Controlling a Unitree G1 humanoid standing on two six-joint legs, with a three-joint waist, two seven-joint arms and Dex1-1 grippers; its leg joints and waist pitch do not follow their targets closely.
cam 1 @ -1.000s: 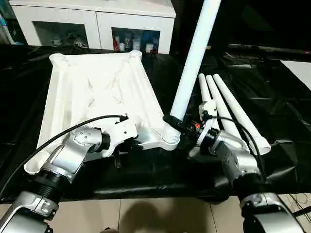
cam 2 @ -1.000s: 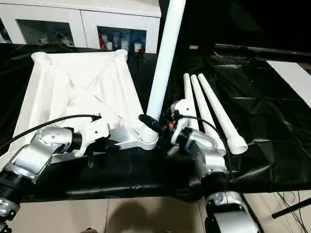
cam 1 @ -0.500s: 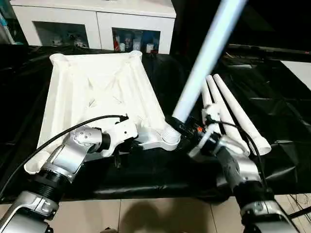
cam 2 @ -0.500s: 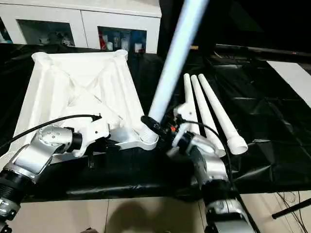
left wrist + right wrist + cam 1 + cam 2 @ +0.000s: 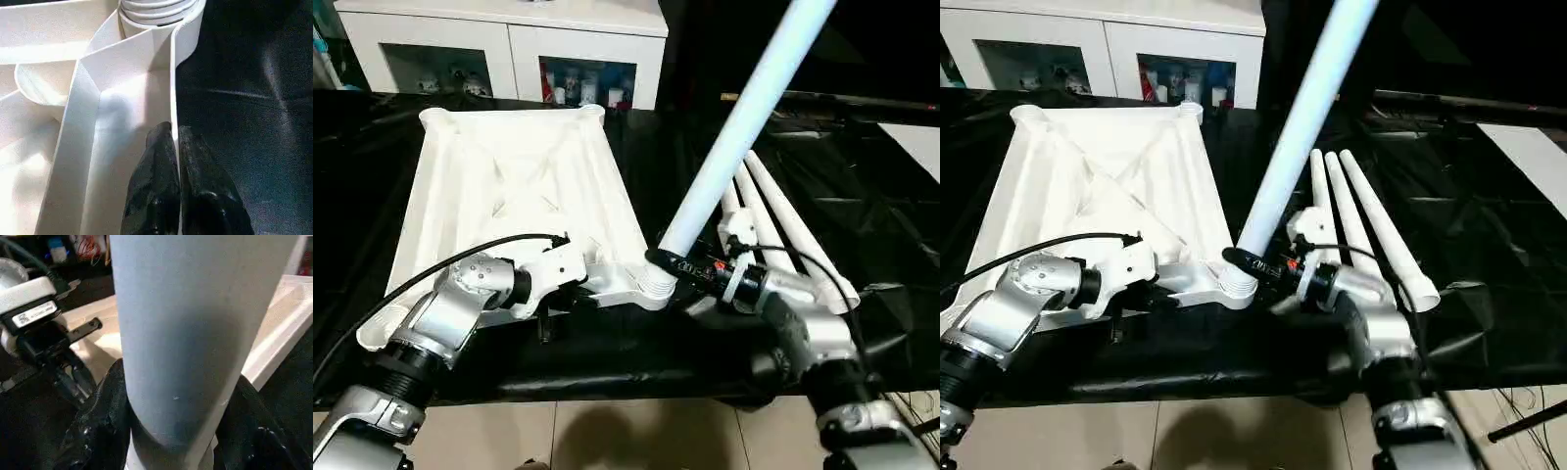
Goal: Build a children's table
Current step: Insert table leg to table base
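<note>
Tilting further to the right than a second ago, the leg (image 5: 734, 127) is now leaning well off upright while its thick end is sitting at the near right corner socket (image 5: 653, 282) of the tabletop (image 5: 509, 186), which is lying ribbed side up on the black sheet (image 5: 636, 343). The right gripper (image 5: 677, 264) is clamping that leg just above the socket, one black finger on each side. The left gripper (image 5: 174, 147) is pinching the tabletop's near rim wall, fingers closed on the thin plastic.

From here, the lean is the worry: pushing down at this angle is likely jamming the leg crooked in the socket or levering the corner up. I cannot tell how deep the leg is seated. The left pinch is narrow, so the top may be slipping sideways. Beyond, three spare legs (image 5: 783, 220) are lying side by side, just behind the right wrist, where a swing of that arm could roll them. Farthest back, a white cabinet (image 5: 509, 39) is standing.
</note>
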